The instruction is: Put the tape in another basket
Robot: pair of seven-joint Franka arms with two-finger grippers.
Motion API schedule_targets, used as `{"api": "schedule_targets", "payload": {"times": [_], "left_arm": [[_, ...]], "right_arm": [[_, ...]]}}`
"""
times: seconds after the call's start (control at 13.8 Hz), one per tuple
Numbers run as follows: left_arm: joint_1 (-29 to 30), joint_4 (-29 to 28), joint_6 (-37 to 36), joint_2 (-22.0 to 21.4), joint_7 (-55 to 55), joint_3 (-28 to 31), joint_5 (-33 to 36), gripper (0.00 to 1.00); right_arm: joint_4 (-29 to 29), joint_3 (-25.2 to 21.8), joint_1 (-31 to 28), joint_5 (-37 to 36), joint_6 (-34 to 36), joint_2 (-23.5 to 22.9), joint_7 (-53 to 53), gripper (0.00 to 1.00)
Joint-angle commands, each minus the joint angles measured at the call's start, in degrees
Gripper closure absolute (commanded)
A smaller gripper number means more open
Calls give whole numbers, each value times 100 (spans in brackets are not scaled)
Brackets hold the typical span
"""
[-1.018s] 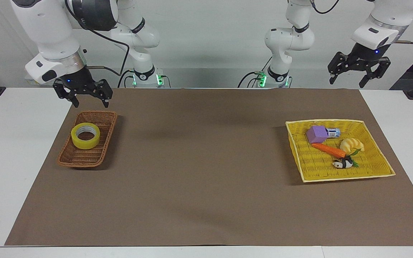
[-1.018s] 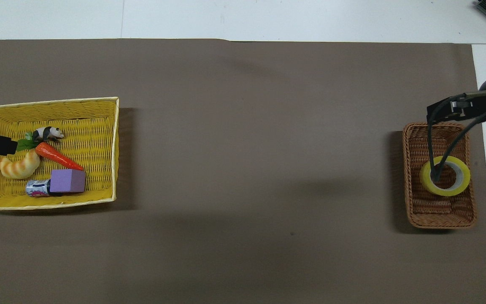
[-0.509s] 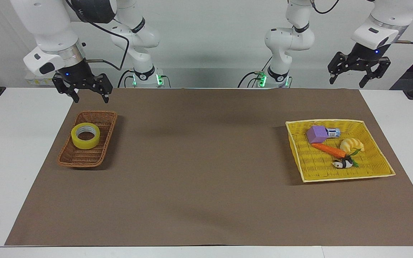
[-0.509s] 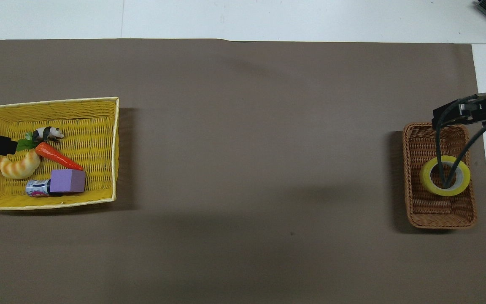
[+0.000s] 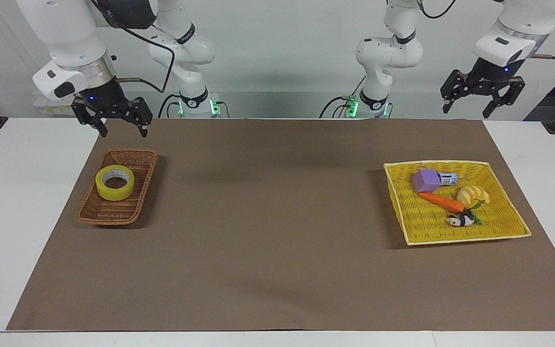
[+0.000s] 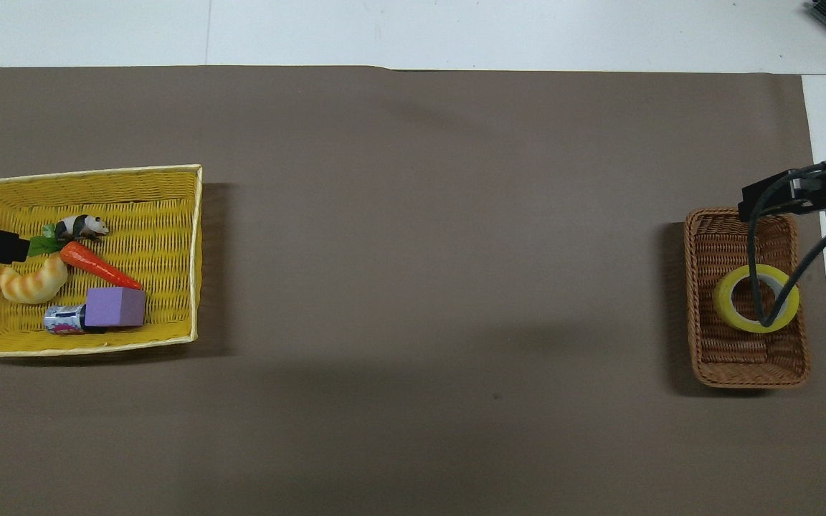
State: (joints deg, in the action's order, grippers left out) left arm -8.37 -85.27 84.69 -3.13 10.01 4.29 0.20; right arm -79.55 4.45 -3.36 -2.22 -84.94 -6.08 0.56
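The yellow tape roll (image 5: 113,194) lies flat in the narrow brown wicker basket (image 5: 109,219) at the right arm's end of the table; it also shows in the overhead view (image 6: 723,301), in that basket (image 6: 750,369). My right gripper (image 5: 122,131) is open and empty, raised over the mat at the basket's end toward the robots, clear of the tape. In the overhead view only its black bracket and cable (image 6: 779,195) show. My left gripper (image 5: 466,110) is open and empty, and waits high at the left arm's end.
A flat yellow square basket (image 5: 427,224) stands at the left arm's end and holds a purple block (image 5: 426,180), a small can, a carrot (image 5: 441,200), a croissant toy (image 5: 472,194) and a panda figure. A brown mat (image 5: 268,217) covers the table.
My right gripper has risen and drawn back from the brown basket toward the robots, still open. The tape, both baskets and the left arm have not moved.
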Motion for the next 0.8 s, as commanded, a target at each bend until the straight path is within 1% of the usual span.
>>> {"api": "schedule_targets", "payload": {"times": [0.0,0.22,0.44,0.73], "left_arm": [[55,98,-93,32,27,-51,77,0],[55,98,-93,32,28,-51,77,0],[55,98,-93,32,27,-51,77,0],[55,98,-93,32,36,-51,77,0]], "right_arm": [[-25,21,-68,212,83,28,85,0],[1,-14,-139,239,381,54,85,0],[-8,-40,-121,380,303,72,85,0],[-8,-32,-121,380,303,98,129,0]]}}
